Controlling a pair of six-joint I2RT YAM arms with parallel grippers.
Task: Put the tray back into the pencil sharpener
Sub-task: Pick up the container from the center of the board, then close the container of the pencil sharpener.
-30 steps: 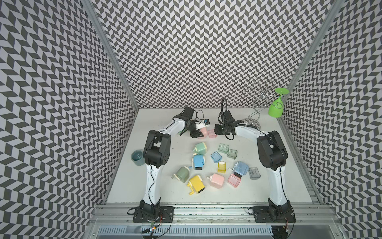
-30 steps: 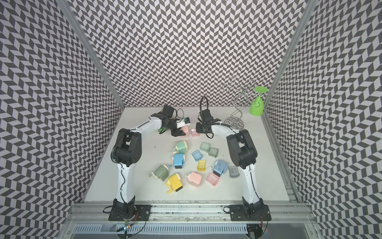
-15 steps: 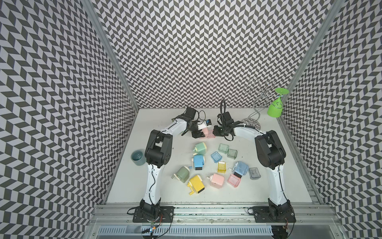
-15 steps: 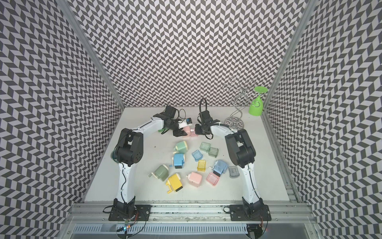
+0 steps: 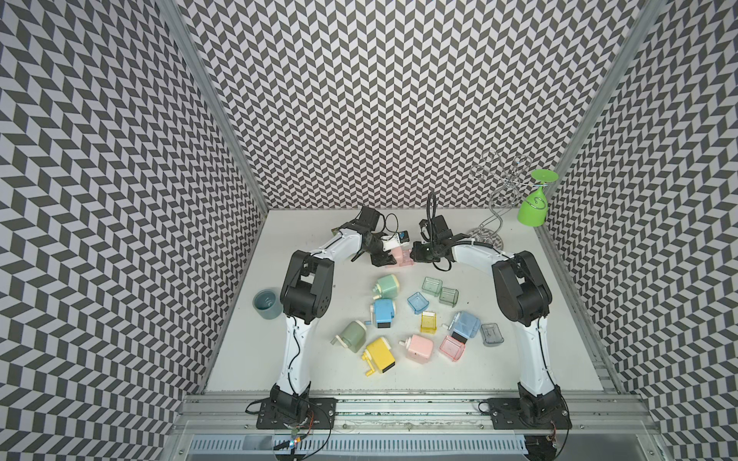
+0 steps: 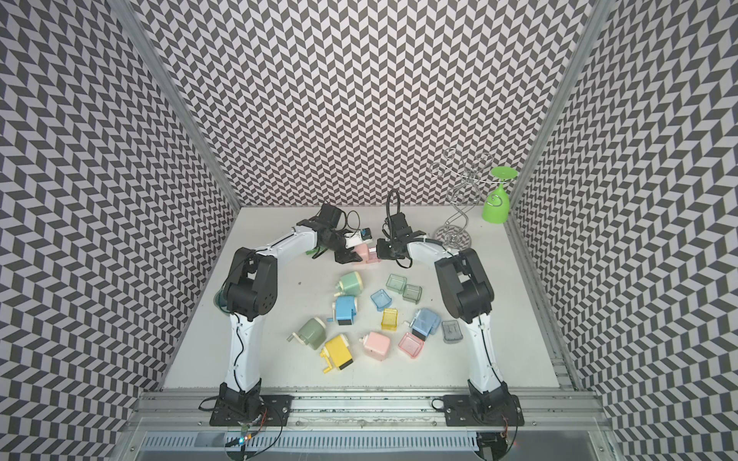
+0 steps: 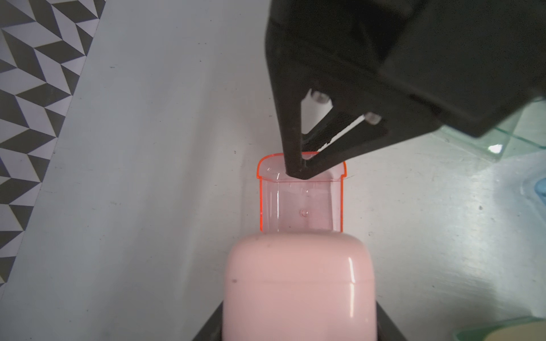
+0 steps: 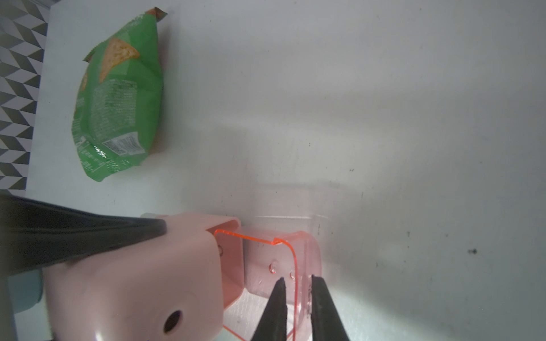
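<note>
The left jaws clamp the pink sharpener to brace it; the right jaws pinch the tray by its outer wall for pushing, the tray only partly inside the sharpener.

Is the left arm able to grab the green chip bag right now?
Probably not yet: the left gripper is shut on the pink sharpener, so it is busy, though the chip bag lies close beside that arm.
</note>
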